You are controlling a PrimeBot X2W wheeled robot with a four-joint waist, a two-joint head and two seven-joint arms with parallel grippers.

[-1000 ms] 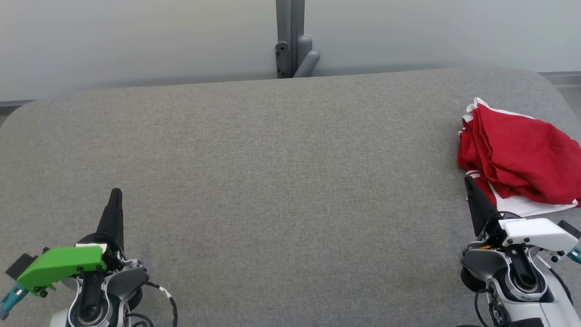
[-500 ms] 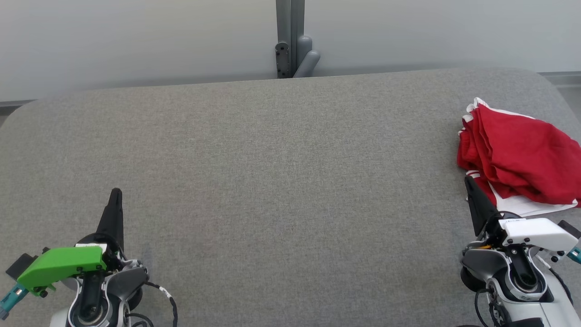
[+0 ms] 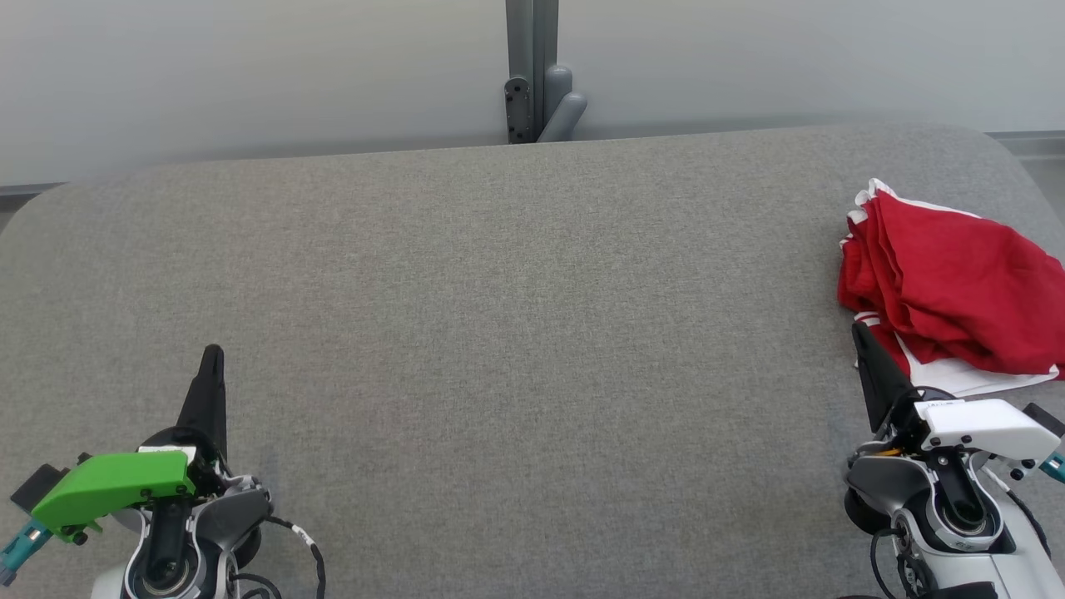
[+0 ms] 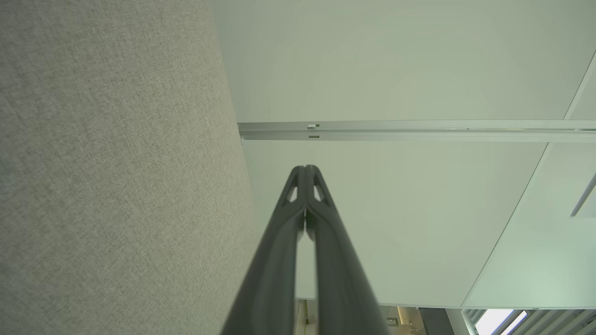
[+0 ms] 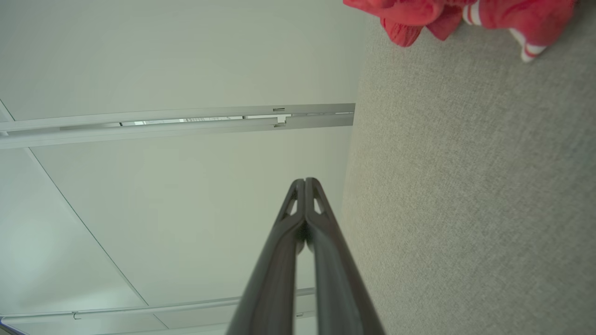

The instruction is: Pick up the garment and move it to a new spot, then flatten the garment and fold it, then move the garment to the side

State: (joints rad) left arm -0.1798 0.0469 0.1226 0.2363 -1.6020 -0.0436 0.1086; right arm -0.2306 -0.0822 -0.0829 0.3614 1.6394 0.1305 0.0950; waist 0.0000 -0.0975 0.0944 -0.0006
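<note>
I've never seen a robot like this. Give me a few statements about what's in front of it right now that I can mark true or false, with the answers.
1. The red garment lies bunched up at the right end of the grey table. True.
2. The right fingers are gripping the garment. False: they are shut on nothing, close to the garment's near edge.
3. The left fingers are spread wide open. False: they are pressed shut together, holding nothing, over the table's left part.
4. A grey post stands behind the table's far edge. True.
</note>
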